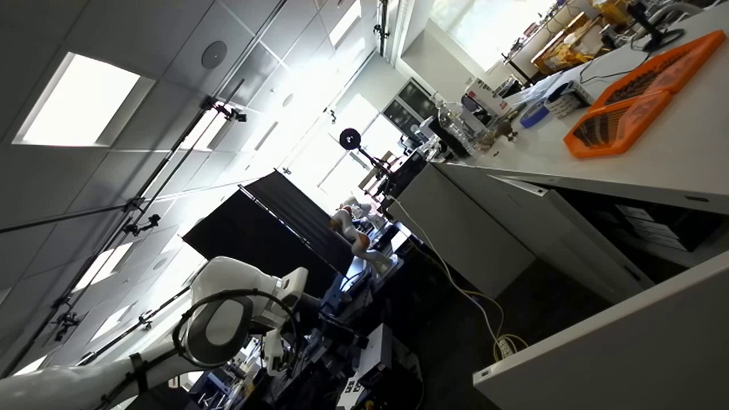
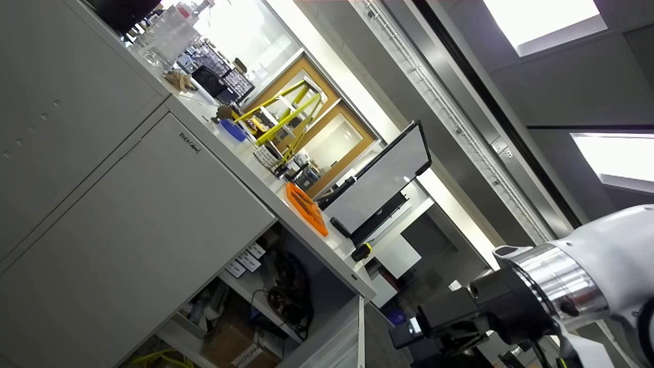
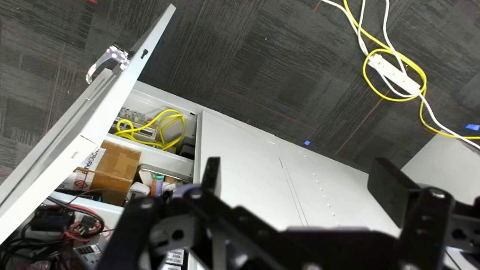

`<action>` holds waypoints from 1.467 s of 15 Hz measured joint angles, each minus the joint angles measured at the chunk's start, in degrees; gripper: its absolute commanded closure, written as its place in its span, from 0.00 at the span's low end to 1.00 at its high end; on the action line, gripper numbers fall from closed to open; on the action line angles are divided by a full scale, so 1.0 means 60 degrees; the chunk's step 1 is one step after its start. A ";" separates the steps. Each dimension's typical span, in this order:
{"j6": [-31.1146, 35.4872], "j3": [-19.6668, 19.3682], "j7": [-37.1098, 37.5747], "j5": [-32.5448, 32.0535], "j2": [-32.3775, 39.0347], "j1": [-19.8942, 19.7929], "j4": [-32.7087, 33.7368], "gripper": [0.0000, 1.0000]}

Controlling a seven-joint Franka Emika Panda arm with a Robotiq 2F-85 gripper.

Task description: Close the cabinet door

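Observation:
The cabinet door is a flat pale grey panel standing wide open from the white-topped cabinet. Its edge and inner side also show in an exterior view and at the left of the wrist view. Its silver bar handle shows on its outer side in the wrist view. My black gripper is open with nothing between its fingers. It is apart from the door, above the cabinet front, and shows in both exterior views.
A neighbouring cabinet door is shut or slightly ajar. The open compartment holds a cardboard box, yellow cable and black wires. An orange tray lies on the white countertop. A power strip with cables lies on the carpet.

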 measured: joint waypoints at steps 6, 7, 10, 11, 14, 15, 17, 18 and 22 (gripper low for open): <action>0.0202 -0.0194 0.0550 -0.0903 0.0024 -0.1354 0.0001 0.00; 0.0202 -0.0316 0.0550 -0.1024 0.0061 -0.1604 -0.0001 0.00; 0.0205 -0.0964 0.0121 -0.1339 0.0262 -0.1998 -0.0052 0.00; 0.0208 -0.1213 -0.0168 -0.1468 0.0340 -0.2069 -0.0081 0.00; 0.0349 -0.1761 -0.0966 -0.2165 0.0612 -0.2316 -0.0108 0.00; 0.0529 -0.1841 -0.1124 -0.2493 0.0733 -0.2454 -0.0108 0.00; 0.1047 -0.1901 -0.1315 -0.3145 0.1020 -0.2737 -0.0108 0.00; 0.1305 -0.1916 -0.1339 -0.3433 0.1196 -0.2870 -0.0109 0.00; 0.1589 -0.1924 -0.1342 -0.4188 0.1895 -0.3221 -0.0110 0.00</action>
